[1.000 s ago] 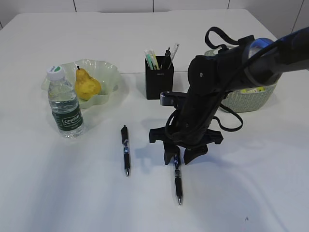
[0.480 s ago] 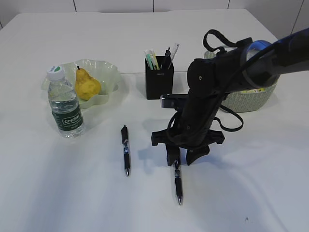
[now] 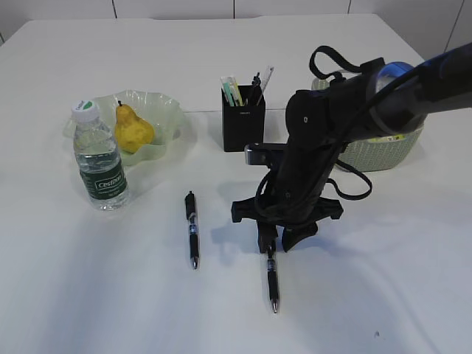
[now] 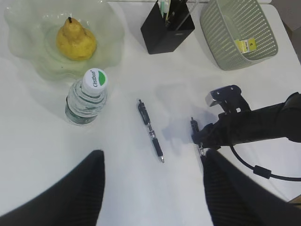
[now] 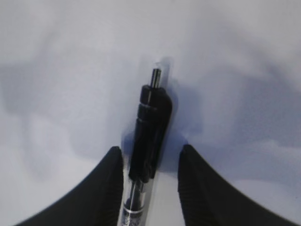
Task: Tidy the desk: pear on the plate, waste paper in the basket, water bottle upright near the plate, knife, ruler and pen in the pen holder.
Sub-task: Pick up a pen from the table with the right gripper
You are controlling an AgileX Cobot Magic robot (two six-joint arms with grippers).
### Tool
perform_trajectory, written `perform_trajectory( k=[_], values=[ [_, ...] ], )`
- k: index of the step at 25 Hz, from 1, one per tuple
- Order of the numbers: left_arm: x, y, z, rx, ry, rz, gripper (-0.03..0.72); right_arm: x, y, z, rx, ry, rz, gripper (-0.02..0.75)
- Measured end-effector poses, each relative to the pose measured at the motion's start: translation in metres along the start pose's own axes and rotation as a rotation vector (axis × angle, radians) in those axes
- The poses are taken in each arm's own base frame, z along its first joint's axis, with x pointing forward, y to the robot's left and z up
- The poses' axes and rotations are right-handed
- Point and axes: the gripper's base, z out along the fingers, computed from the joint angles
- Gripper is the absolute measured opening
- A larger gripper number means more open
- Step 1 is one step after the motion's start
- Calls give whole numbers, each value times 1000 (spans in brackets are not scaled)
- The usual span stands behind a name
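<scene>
My right gripper points down at the table, its jaws open on either side of the top end of a black pen. In the right wrist view the pen lies between the fingertips, close to the left one, with a gap on the right. A second black pen lies to the left. My left gripper is open and empty, high above the table. The pear sits on the pale green plate. The water bottle stands upright beside the plate. The black pen holder holds several items.
A grey-green woven basket stands at the right behind my right arm, with a yellow scrap inside. The second pen lies between the bottle and my right arm.
My right gripper has shifted slightly and its fingers have drawn a little closer around the pen's top end. The pens, bottle and pear have not moved.
</scene>
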Motion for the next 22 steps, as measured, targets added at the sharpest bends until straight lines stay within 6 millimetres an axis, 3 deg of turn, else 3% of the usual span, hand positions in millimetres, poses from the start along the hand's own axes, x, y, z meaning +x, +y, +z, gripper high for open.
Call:
perform_trajectory(
  k=[7, 14, 22],
  values=[
    [0, 0, 0, 0, 0, 0, 466, -1, -2, 1, 27, -6, -26, 146],
    [0, 0, 0, 0, 0, 0, 466, -7, -1, -4, 39, -11, -45, 125],
    [0, 0, 0, 0, 0, 0, 466, -24, 10, -33, 37, -15, -66, 124]
  ],
)
